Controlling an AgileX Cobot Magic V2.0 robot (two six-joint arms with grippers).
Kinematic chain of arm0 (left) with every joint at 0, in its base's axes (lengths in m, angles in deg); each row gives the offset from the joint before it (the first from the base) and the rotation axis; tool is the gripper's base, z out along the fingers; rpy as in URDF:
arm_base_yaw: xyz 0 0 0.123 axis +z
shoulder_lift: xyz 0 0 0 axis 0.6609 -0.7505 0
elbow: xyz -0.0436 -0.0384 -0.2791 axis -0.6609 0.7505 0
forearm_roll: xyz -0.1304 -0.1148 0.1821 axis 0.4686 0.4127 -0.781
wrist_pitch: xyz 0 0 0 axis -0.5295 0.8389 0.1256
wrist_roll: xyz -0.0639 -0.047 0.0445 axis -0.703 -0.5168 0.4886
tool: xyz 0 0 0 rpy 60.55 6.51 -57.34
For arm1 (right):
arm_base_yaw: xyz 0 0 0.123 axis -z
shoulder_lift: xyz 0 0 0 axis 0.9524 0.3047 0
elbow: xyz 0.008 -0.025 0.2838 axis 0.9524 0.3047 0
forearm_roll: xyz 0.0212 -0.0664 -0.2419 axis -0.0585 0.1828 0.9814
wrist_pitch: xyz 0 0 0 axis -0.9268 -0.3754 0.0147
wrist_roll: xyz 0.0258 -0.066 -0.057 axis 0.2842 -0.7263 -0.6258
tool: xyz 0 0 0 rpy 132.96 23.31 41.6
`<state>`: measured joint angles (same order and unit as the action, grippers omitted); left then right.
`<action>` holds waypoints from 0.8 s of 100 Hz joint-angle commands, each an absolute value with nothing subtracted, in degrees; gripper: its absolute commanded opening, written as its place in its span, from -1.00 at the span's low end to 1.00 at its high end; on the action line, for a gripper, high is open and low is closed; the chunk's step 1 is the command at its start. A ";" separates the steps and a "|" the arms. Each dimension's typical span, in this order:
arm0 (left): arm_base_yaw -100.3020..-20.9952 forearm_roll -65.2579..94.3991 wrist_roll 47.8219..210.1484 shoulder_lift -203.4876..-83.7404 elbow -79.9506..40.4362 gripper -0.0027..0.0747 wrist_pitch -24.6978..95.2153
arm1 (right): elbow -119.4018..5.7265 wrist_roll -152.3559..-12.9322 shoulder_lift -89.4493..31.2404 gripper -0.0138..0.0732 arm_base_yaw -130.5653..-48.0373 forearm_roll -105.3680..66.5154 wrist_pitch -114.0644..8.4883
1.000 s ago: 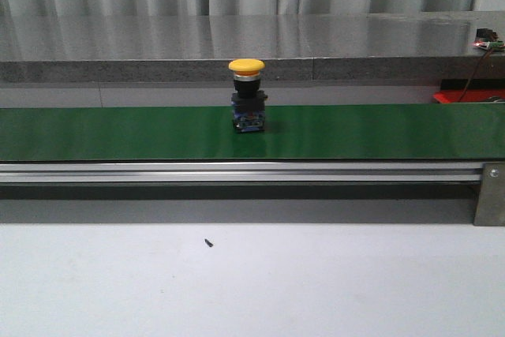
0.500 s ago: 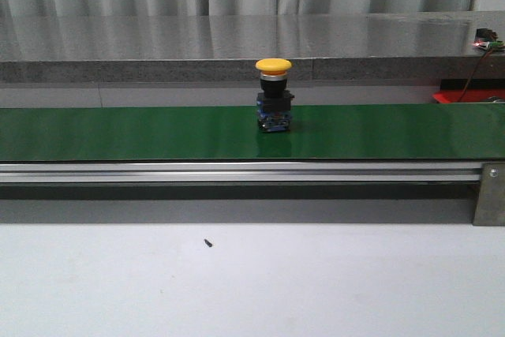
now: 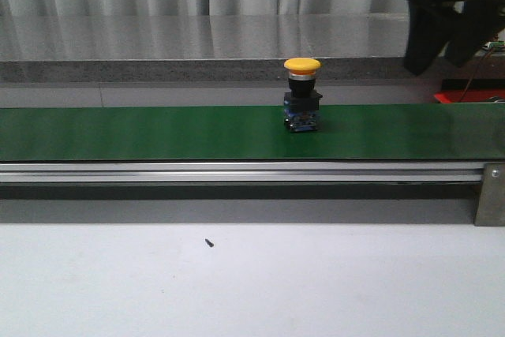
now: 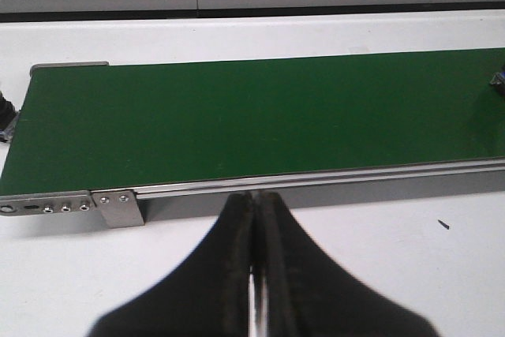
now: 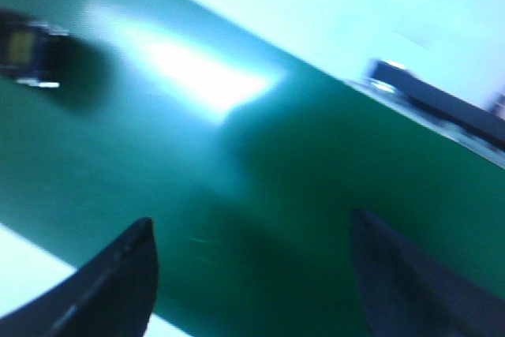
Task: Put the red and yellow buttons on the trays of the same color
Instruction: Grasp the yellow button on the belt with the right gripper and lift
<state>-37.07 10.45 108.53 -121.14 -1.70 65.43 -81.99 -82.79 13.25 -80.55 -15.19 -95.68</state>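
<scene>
Yellow button point(image 3: 302, 93) upright on the green conveyor belt point(image 3: 158, 132), right of centre.

The right gripper point(image 5: 252, 274) hangs above the belt's right end, fingers spread wide and empty (its wrist view is blurred). The left gripper point(image 4: 254, 274), seen only from its wrist, is pressed closed on nothing over the white table point(image 3: 316, 282) before the belt's near rail.
</scene>
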 commanded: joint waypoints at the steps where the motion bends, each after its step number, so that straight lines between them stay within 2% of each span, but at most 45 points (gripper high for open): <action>1: -37.42 11.75 108.29 -121.26 -3.11 -0.98 61.58 | -83.35 -83.96 10.22 0.54 -83.60 -15.99 -95.25; 29: -37.42 11.75 108.29 -121.26 -3.11 -0.98 61.58 | -83.41 -84.03 10.68 0.54 -90.09 -16.84 -90.73; 68: -37.42 11.75 108.29 -121.26 -3.11 -0.98 61.58 | -83.59 -83.90 13.42 0.53 -90.28 -20.72 -82.24; 80: -37.42 11.75 108.29 -121.26 -3.11 -0.98 61.58 | -83.59 -83.85 14.14 0.39 -90.16 -20.66 -82.08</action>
<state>-37.07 10.45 108.53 -121.14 -1.70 65.43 -81.99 -83.32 16.47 -90.32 -19.58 -84.66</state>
